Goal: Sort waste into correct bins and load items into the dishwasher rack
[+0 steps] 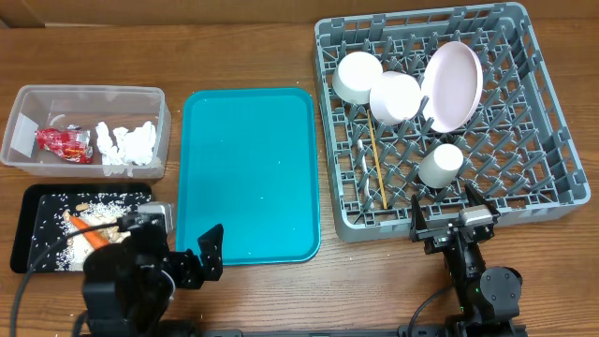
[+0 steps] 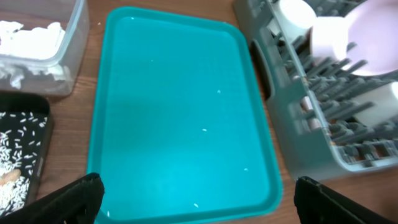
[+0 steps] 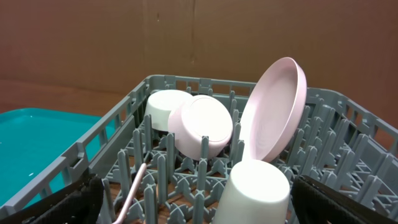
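Plate (image 1: pixel 453 86), bowls (image 1: pixel 358 77), cup (image 1: pixel 440 165), chopsticks (image 1: pixel 377 164) racked; wrapper (image 1: pixel 64 143), tissue (image 1: pixel 126 143) binned in clear tub (image 1: pixel 19 131), carrot (image 1: pixel 89 234) in black tray (image 1: pixel 28 201). Stray rice (image 2: pixel 204 130) left on teal tray (image 1: pixel 248 178). Left gripper (image 2: pixel 199 196), right gripper (image 3: pixel 196 199) spread, empty.

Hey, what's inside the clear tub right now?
The tub holds a red wrapper and crumpled white tissue, side by side. Whatever lies beneath the tissue is covered.
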### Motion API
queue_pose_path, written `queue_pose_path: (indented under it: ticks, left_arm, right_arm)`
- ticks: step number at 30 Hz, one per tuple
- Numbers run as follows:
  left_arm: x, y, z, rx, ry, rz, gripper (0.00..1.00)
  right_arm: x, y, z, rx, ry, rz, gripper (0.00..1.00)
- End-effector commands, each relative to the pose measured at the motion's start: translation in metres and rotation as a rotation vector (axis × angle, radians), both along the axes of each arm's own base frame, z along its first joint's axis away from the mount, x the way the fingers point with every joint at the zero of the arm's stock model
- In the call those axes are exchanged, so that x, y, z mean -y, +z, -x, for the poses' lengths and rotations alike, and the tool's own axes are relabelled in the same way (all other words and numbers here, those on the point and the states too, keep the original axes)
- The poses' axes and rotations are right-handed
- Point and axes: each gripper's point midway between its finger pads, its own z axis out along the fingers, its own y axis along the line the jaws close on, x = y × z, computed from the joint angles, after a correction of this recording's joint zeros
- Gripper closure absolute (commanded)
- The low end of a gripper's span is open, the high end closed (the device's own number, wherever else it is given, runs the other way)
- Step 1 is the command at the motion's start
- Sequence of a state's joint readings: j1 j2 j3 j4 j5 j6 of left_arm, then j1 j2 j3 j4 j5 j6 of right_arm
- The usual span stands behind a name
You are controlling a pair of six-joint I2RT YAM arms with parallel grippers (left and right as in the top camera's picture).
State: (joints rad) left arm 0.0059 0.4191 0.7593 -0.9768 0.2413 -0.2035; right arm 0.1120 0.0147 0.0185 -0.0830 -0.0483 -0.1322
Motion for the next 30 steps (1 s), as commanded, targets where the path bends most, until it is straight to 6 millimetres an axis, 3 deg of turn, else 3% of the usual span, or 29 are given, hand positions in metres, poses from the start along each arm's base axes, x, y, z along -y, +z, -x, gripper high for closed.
queue_pose_path:
  ticks: [1,5,11,17,22,30]
  left_arm:
    - [-0.006,-0.024,-0.002,0.035,0.027,-0.030,0.00]
    - [-0.007,-0.026,-0.017,0.179,0.033,-0.030,0.00]
    - [-0.004,0.002,-0.045,0.493,0.021,-0.018,0.00]
    - [-0.005,0.014,-0.054,0.682,0.026,-0.021,0.00]
    - [-0.005,-0.002,-0.055,0.753,0.019,-0.059,0.00]
    - [-0.005,-0.037,-0.059,0.686,-0.016,-0.162,0.00]
  right_arm:
    - [0.000,-0.002,0.000,0.005,0.003,0.005,0.00]
    - [0.000,-0.002,0.000,0.005,0.003,0.005,0.00]
    - [0.000,-0.002,0.000,0.005,0.003,0.005,0.00]
    - [0.000,-0.002,0.000,0.005,0.003,0.005,0.00]
    - [0.000,-0.002,0.000,0.005,0.003,0.005,0.00]
    - [0.000,-0.002,0.000,0.005,0.003,0.005,0.00]
